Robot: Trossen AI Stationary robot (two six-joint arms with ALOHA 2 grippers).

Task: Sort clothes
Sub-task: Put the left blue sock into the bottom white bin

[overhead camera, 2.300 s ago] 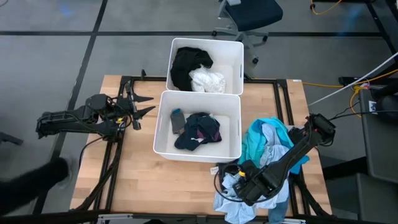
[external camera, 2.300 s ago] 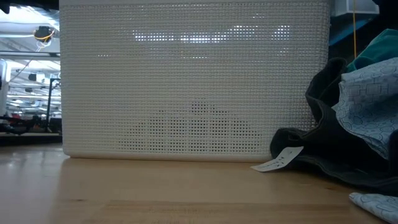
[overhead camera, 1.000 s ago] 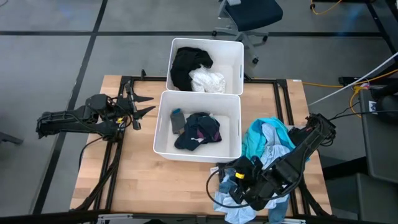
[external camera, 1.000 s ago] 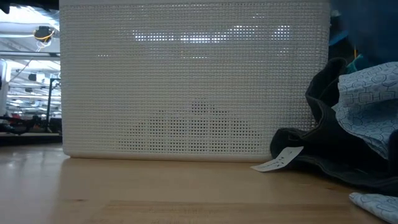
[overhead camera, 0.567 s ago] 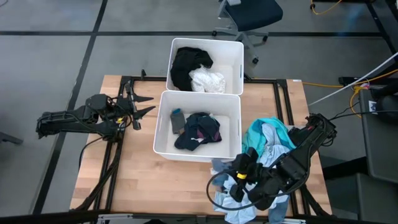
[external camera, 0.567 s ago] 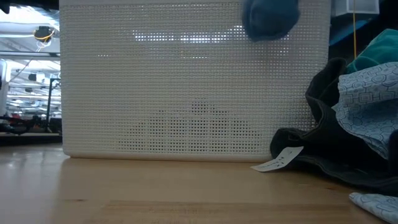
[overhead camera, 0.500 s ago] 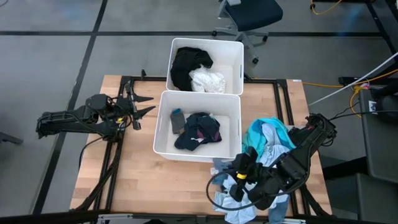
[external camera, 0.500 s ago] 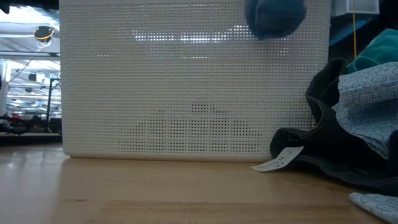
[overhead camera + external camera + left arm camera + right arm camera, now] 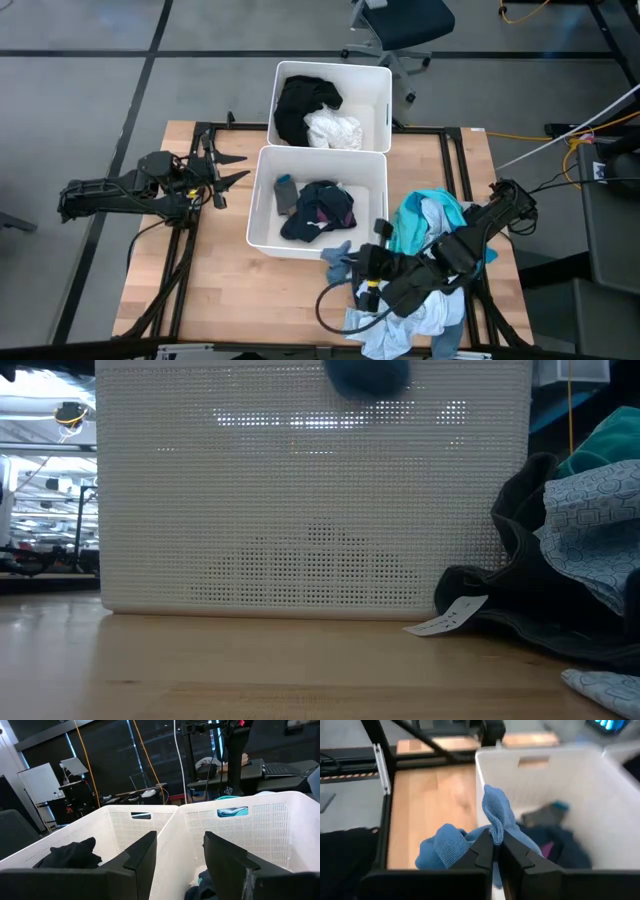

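Note:
My right gripper (image 9: 348,262) is shut on a small blue garment (image 9: 336,258) just off the near wall of the near white bin (image 9: 262,238); the garment also shows high in the low view (image 9: 368,376). A pile of teal, light blue and dark clothes (image 9: 432,226) lies on the table's right side. The near bin holds navy and grey clothes (image 9: 318,210); the far bin (image 9: 382,108) holds black and white ones (image 9: 316,112). My left gripper (image 9: 232,168) is open and empty, left of the bins. My right gripper pinches a fold of the blue garment (image 9: 494,834) between its two shut fingers (image 9: 481,851). A flap (image 9: 493,809) stands up past the fingertips and the rest bunches beside the fingers (image 9: 444,847). The garment is lifted clear of the table.
A dark garment with a white tag (image 9: 448,618) lies at the pile's edge by the near bin. Bare wood (image 9: 230,290) lies left of my right gripper. A dark frame rail (image 9: 381,775) runs along the table's edge. An office chair (image 9: 400,22) stands beyond the table.
My right gripper has risen from the pile at the table's near right and gone toward the table's left, up to the near bin's near wall, carrying the blue garment, now lifted clear of the pile.

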